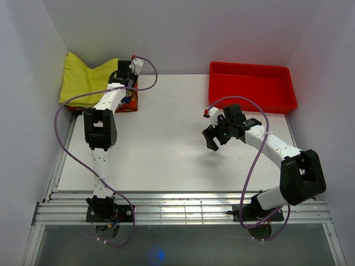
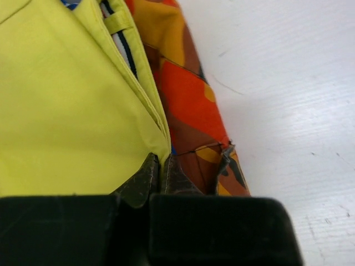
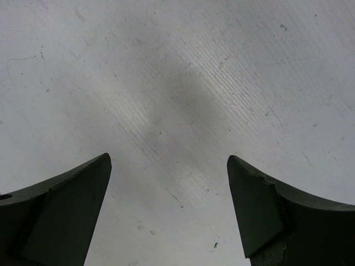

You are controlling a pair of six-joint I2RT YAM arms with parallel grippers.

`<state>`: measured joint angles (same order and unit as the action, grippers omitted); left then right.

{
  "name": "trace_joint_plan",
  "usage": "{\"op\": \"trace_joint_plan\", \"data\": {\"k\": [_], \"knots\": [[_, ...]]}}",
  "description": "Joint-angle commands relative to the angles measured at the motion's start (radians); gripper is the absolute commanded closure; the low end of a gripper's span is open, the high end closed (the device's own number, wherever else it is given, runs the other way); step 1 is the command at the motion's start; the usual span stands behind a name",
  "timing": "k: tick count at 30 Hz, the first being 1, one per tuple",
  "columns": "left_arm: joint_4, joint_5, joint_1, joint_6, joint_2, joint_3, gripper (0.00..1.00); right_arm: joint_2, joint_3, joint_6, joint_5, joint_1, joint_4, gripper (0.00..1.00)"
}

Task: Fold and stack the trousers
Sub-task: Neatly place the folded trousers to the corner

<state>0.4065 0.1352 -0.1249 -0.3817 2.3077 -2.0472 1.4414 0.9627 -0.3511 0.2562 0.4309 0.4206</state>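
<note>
The yellow-green trousers (image 1: 83, 80) lie folded at the back left, partly over the orange patterned garment (image 1: 131, 103). My left gripper (image 1: 123, 75) is at their right edge. In the left wrist view the trousers (image 2: 66, 111) fill the left half, with the striped band (image 2: 125, 47) near the top. The left gripper (image 2: 159, 162) is shut, pinching the trousers' edge, with the patterned garment (image 2: 188, 100) just to the right. My right gripper (image 1: 213, 138) hangs open and empty over the bare table in mid-right, and in the right wrist view (image 3: 169, 166) only the table surface shows between its jaws.
A red bin (image 1: 252, 86) stands at the back right. The white table top (image 1: 166, 138) lies between the two arms. Grey walls close in on the left, back and right; the trousers lie against the left wall.
</note>
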Motion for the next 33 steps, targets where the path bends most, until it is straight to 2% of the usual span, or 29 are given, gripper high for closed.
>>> {"op": "trace_joint_plan", "data": {"k": [1,8,14,17,18,20,21,28,32,33], "knots": [[0.034,-0.302,-0.055,-0.037,-0.091,0.053,1.0,-0.022,-0.004,-0.005,-0.008,-0.006,-0.009,0.1],[0.1,-0.495,-0.071,-0.133,-0.132,0.111,1.0,-0.019,-0.002,-0.005,-0.003,-0.007,-0.009,0.1],[0.208,-0.571,-0.065,-0.268,-0.126,0.108,1.0,-0.007,0.007,0.0,0.003,-0.006,-0.008,0.1],[0.241,-0.579,-0.052,-0.267,-0.117,0.093,0.99,-0.006,0.013,0.0,0.005,-0.007,-0.006,0.1],[0.242,-0.571,-0.048,-0.24,-0.117,0.078,0.72,-0.006,0.016,-0.002,0.003,-0.007,-0.006,0.1],[0.226,-0.568,-0.035,-0.191,-0.139,0.074,0.41,-0.004,0.022,-0.005,-0.003,-0.007,-0.005,0.1],[0.203,-0.569,-0.033,-0.151,-0.151,0.076,0.03,-0.004,0.024,-0.008,-0.003,-0.007,-0.005,0.1],[0.066,-0.643,-0.03,0.018,-0.349,0.183,0.02,0.01,0.064,-0.003,0.014,-0.018,0.0,0.1],[0.112,-0.611,-0.025,0.187,-0.398,0.104,0.02,-0.004,0.09,0.001,0.031,-0.043,0.017,0.1],[0.167,-0.606,-0.022,0.208,-0.404,0.085,0.02,-0.019,0.096,0.0,0.037,-0.052,0.017,0.1]]}}
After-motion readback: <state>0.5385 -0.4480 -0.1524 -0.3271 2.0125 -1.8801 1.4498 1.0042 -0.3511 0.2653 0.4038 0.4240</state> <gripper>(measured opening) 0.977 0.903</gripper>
